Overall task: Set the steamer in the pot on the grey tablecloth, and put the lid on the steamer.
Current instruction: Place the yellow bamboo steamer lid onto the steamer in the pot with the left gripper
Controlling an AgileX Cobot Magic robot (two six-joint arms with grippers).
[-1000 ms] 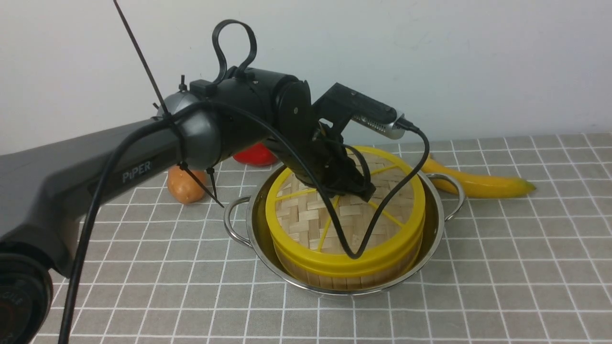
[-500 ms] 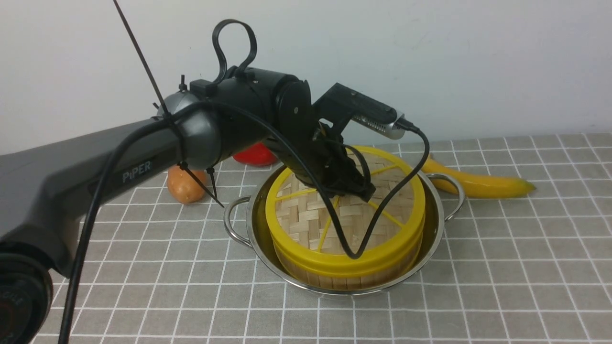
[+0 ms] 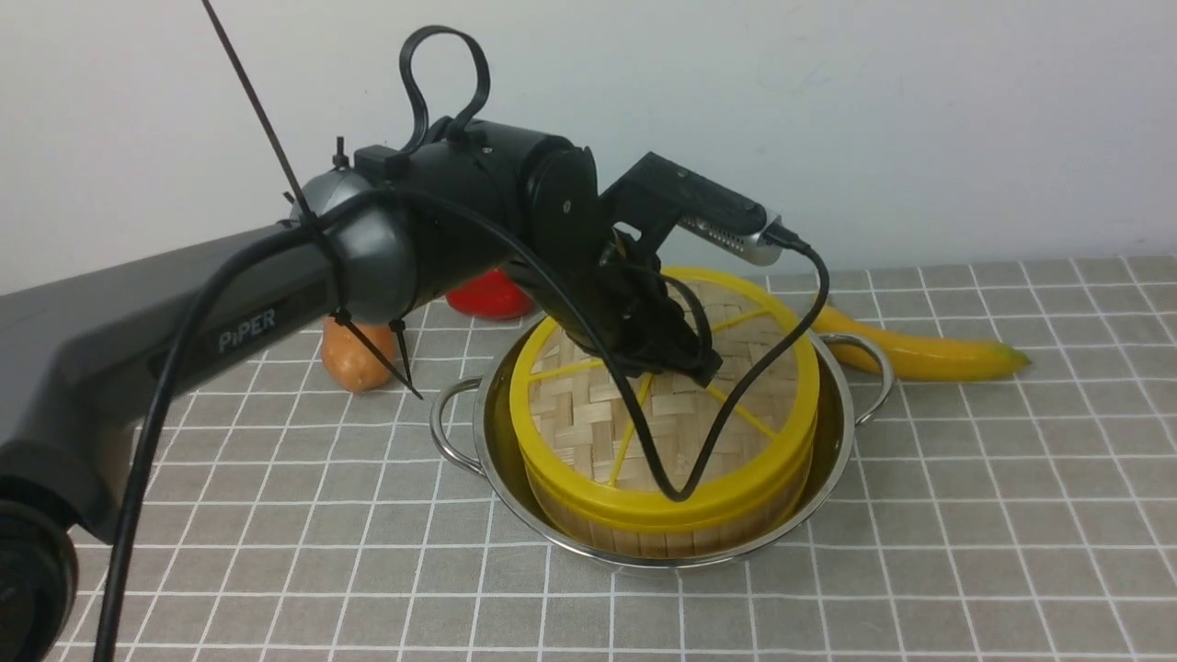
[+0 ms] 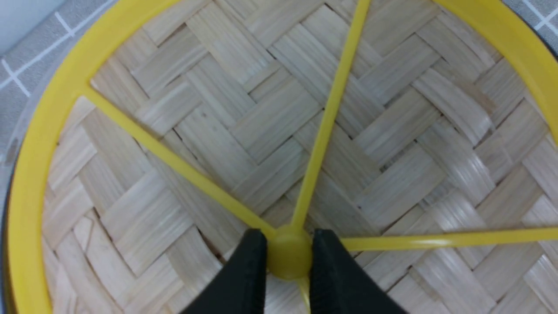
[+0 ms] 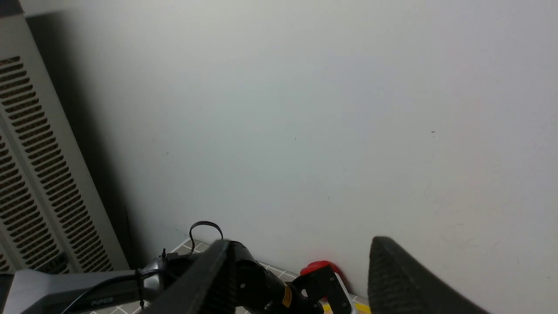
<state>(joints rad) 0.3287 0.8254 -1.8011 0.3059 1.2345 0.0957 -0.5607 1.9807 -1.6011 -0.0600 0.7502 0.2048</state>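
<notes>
The steel pot (image 3: 835, 432) stands on the grey tablecloth (image 3: 965, 478). The steamer (image 3: 644, 538) sits inside it, with its bamboo wall showing under a yellow rim. The lid (image 3: 588, 423) lies on the steamer, tilted, its far edge raised and its near edge on the rim. My left gripper (image 3: 703, 372) is shut on the lid's centre hub. In the left wrist view (image 4: 290, 257) both black fingers clamp the yellow hub over the woven lid (image 4: 244, 122). My right gripper (image 5: 301, 240) is open and empty, held high facing the wall, out of the front view.
A banana (image 3: 919, 354) lies behind the pot to the right. A red object (image 3: 487, 299) and an orange-brown round fruit (image 3: 354, 359) sit behind it to the left. A white wall stands at the back. A vented panel (image 5: 30, 174) shows in the right wrist view.
My left arm has risen slightly with the lid's hub in its grip. The lid's far edge has lifted a little. The pot and steamer have not moved.
</notes>
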